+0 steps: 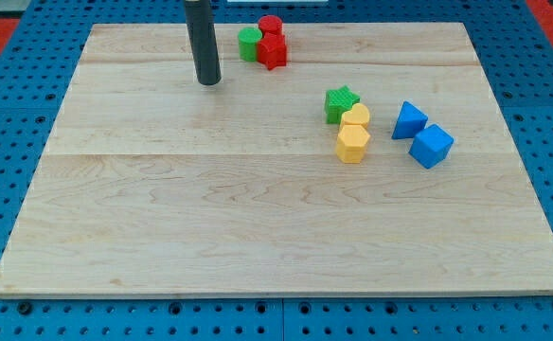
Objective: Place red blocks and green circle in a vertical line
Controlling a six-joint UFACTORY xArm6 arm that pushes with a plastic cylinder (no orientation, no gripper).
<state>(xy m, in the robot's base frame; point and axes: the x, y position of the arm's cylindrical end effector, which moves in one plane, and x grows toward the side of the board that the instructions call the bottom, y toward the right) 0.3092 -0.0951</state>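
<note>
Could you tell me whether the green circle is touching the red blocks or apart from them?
Touching: the green circle sits against both red blocks at the view's top; my tip is apart, to their left.

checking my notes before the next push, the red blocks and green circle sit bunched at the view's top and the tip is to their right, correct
Not quite. In the camera view my tip is to the view's left of the bunch, not its right. The rest holds: the two red blocks and the green circle sit bunched at the view's top.
</note>
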